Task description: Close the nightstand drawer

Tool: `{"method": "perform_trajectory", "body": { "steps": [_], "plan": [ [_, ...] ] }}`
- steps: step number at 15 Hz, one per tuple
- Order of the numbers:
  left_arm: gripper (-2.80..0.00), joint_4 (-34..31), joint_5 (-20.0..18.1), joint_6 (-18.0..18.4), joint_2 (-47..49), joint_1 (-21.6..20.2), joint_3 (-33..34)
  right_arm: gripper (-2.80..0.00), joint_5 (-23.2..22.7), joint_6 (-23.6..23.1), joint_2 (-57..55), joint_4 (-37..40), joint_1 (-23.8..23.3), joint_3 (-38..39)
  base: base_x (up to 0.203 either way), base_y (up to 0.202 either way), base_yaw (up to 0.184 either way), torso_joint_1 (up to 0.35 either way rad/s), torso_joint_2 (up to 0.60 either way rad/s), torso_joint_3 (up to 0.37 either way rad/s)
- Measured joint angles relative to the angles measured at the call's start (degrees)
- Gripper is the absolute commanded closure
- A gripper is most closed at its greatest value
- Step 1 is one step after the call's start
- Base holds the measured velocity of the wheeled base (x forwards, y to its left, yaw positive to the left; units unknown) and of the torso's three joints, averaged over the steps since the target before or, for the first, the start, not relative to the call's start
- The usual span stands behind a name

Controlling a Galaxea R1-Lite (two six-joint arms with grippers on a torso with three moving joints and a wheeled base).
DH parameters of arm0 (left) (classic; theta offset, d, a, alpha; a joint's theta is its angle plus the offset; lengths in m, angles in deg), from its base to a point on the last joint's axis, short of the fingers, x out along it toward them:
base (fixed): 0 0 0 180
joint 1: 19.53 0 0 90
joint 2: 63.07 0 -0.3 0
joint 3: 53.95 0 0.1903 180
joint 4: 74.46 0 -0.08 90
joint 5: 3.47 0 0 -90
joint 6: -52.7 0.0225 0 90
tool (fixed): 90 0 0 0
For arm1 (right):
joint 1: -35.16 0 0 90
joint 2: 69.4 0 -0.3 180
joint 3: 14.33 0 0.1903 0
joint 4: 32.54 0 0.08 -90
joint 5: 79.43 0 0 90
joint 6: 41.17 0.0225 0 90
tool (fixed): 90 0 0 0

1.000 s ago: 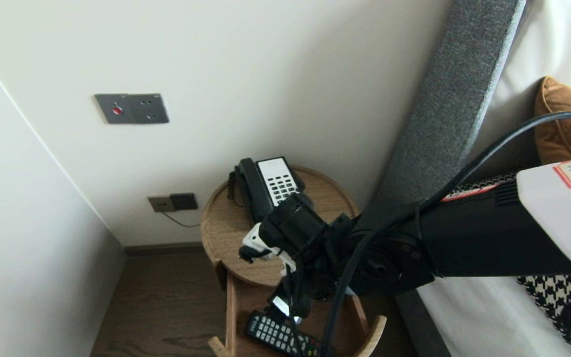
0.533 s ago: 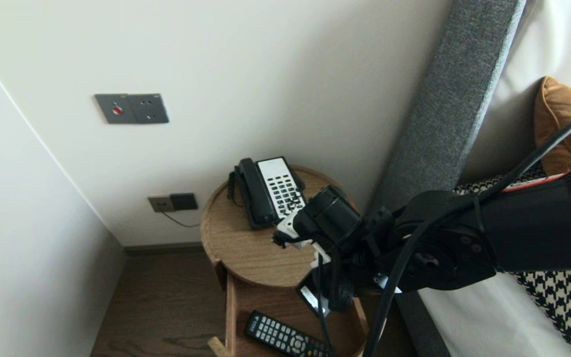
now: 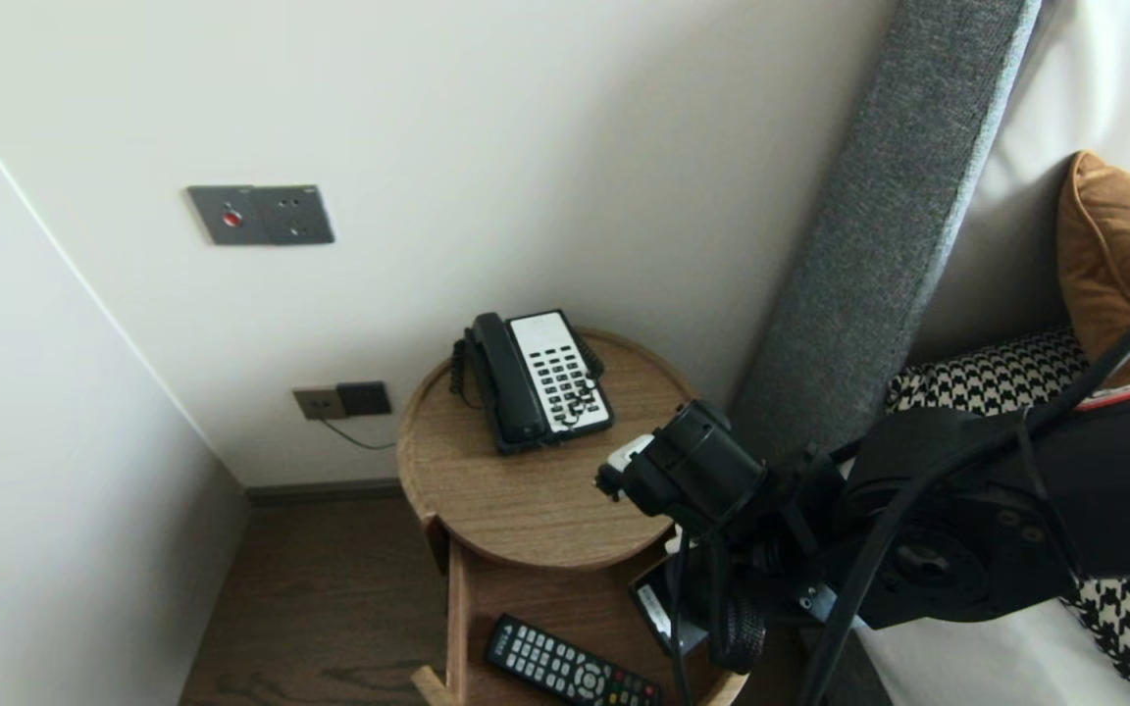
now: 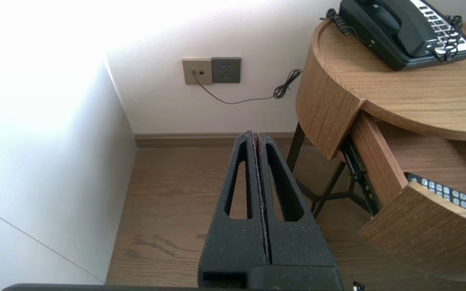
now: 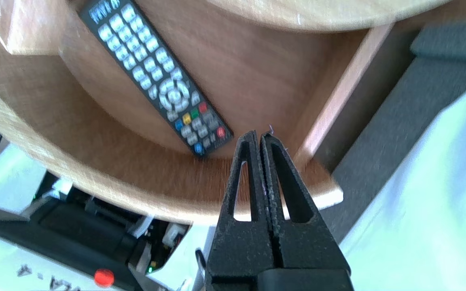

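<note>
hovering above drawer [image 5: 95,161], near remote [image 5: 156,76]: right pincer [image 5: 260,135], closed, empty.

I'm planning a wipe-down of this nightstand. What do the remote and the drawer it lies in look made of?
Remote: matte black plastic, going by its even moulded body, with pale, seemingly rubber keys. Drawer: wood or veneer, satin finish, grain lines visible; solid or veneered cannot be told.
</note>
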Motion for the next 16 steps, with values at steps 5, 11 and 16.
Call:
{"method": "perform_trajectory", "body": {
  "steps": [5,11,16],
  "plan": [
    [0.00,0.0,0.0,0.0,0.0,0.0,0.0,0.00,-0.4,1.9,5.0,0.1,0.6,7.8,0.000,0.000,0.000,0.000,0.00,0.000],
    [0.00,0.1,0.0,0.0,0.0,0.0,0.0,0.00,-3.6,2.1,8.9,0.0,1.9,17.5,0.000,0.000,0.000,0.000,0.00,0.000],
    [0.00,0.1,0.0,0.0,0.0,0.0,0.0,0.00,-5.7,4.0,7.0,-2.8,3.7,19.8,0.000,0.000,0.000,0.000,0.00,0.000]
  ]
}}
